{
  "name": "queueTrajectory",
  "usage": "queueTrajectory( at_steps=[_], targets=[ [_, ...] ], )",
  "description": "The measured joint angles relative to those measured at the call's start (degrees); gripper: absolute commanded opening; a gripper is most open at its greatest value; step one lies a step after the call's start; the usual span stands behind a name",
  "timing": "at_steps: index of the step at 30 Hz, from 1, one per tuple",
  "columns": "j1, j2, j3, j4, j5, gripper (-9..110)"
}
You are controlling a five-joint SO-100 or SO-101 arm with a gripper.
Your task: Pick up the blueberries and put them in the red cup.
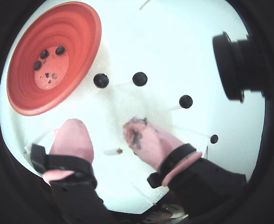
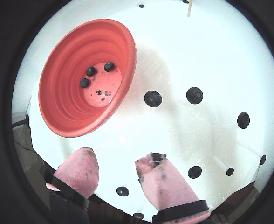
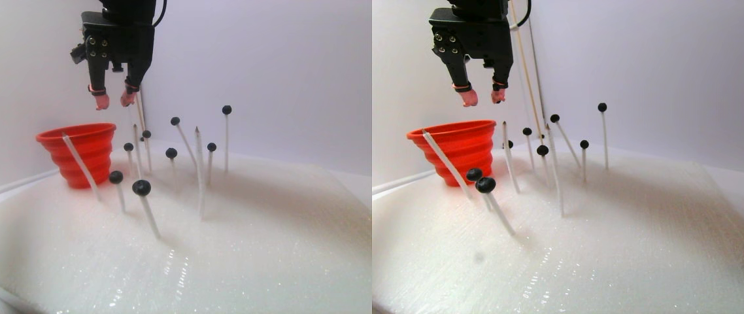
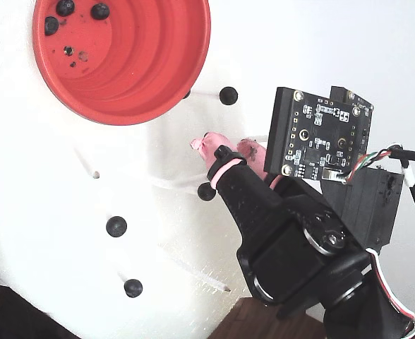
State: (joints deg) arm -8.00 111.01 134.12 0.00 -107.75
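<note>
- The gripper (image 2: 117, 165) is at the bottom of both wrist views; its two pink-covered fingers (image 1: 74, 137) stand apart with a clear gap, and nothing is held between them.
- The right finger tip (image 2: 153, 163) in a wrist view has dark stains and looks torn.
- In the stereo pair view the gripper (image 3: 110, 100) hangs in the upper left of the frame, above the red cup (image 3: 81, 154) and a little to its right, not touching it.
- The red cup (image 1: 53, 56) is in the upper left of both wrist views and stands on a white foam sheet (image 3: 248, 248).
- Three blueberries (image 2: 91, 71) lie on the base of the cup, near its upper edge; the fixed view shows the same three (image 4: 65, 8) at the top left.
- Other blueberries sit on the tips of thin white sticks (image 3: 150, 216) that are pushed into the foam; in a wrist view three of them (image 1: 140, 79) make a line across the middle, to the right of the cup.
- In the fixed view one berry (image 4: 228, 95) is just beside the cup's rim, another (image 4: 207, 191) is near the gripper, and two more (image 4: 116, 226) are at the lower left.
- Some sticks have no berry on them.
</note>
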Motion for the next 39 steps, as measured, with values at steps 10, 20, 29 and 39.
queueTrajectory(
  at_steps=[10,20,29,39],
  targets=[
    [2.5,4.6,0.6,2.3,0.0,15],
    [5.4,4.6,0.6,2.9,-0.7,15],
    [5.9,1.3,0.5,1.0,-1.2,15],
    [5.9,-5.9,-2.0,-3.3,-1.9,16]
  ],
)
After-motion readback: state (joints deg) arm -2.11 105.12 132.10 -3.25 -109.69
